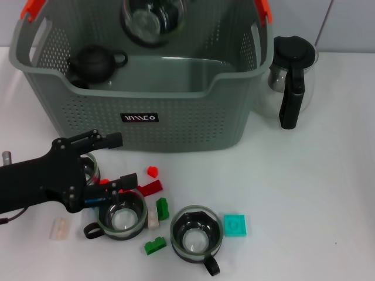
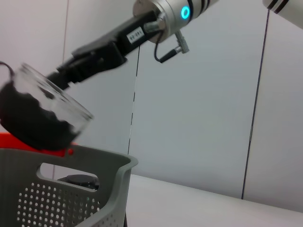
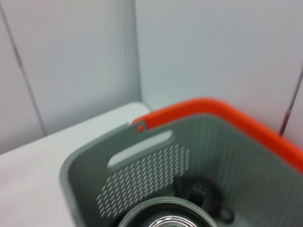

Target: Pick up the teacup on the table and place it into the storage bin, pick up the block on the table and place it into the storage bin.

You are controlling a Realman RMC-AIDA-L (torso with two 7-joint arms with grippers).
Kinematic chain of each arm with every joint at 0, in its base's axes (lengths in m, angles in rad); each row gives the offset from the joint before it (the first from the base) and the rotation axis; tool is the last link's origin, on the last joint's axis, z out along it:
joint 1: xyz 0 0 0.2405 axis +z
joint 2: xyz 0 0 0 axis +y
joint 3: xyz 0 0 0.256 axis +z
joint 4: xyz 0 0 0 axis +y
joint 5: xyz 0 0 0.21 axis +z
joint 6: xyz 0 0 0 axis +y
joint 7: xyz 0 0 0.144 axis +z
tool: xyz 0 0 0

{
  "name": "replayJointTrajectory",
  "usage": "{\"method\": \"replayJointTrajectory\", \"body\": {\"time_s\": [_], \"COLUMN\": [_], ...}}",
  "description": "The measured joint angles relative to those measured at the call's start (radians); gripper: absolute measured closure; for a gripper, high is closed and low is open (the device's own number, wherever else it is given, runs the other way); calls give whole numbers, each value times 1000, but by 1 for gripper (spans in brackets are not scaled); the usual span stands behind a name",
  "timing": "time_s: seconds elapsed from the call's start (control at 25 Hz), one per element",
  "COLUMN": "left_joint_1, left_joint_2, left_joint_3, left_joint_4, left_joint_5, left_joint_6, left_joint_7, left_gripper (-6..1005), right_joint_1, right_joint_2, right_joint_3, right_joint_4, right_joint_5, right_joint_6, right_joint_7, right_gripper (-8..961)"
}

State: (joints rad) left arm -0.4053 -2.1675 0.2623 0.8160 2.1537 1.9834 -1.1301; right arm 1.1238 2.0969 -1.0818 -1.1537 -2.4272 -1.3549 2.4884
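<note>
Only left wrist view shows right hand [image 2: 64, 78] gripping teacup [image 2: 38, 116].

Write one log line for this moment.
right gripper holds teacup above storage bin | left gripper open near teacups, blocks on table

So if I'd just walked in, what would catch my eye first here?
Probably the big grey storage bin at the back of the table, with a glass teacup held in the air over it by the right pincer and a black teapot already inside. Next, the left pincer hovering low over the teacups and colourful blocks scattered in front.
</note>
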Motion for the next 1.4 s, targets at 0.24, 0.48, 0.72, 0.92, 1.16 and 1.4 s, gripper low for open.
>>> {"method": "replayJointTrajectory", "body": {"time_s": [0.24,0.48,0.72,0.92,1.16,1.4], "left_joint_1": [4,6,7,7,3,0], "left_joint_2": [0,-2,-2,-2,-2,-2], "left_joint_3": [0,0,0,0,0,0], "left_joint_4": [-1,-3,-4,-8,-10,-13], "left_joint_5": [0,0,0,0,0,-3], "left_joint_6": [0,0,0,0,0,10], "left_joint_7": [6,8,14,15,15,16], "left_gripper": [171,171,171,171,171,171], "right_joint_1": [6,43,138,188,214,218], "right_joint_2": [2,0,-1,3,4,3], "right_joint_3": [-25,-89,-98,-129,-169,-188], "right_joint_4": [48,207,448,557,654,700], "right_joint_5": [-14,-30,-43,-77,-94,-94], "right_joint_6": [146,290,438,522,586,601], "right_joint_7": [-6,-18,-67,-72,-71,-72], "right_gripper": [905,905,904,906,906,905]}}
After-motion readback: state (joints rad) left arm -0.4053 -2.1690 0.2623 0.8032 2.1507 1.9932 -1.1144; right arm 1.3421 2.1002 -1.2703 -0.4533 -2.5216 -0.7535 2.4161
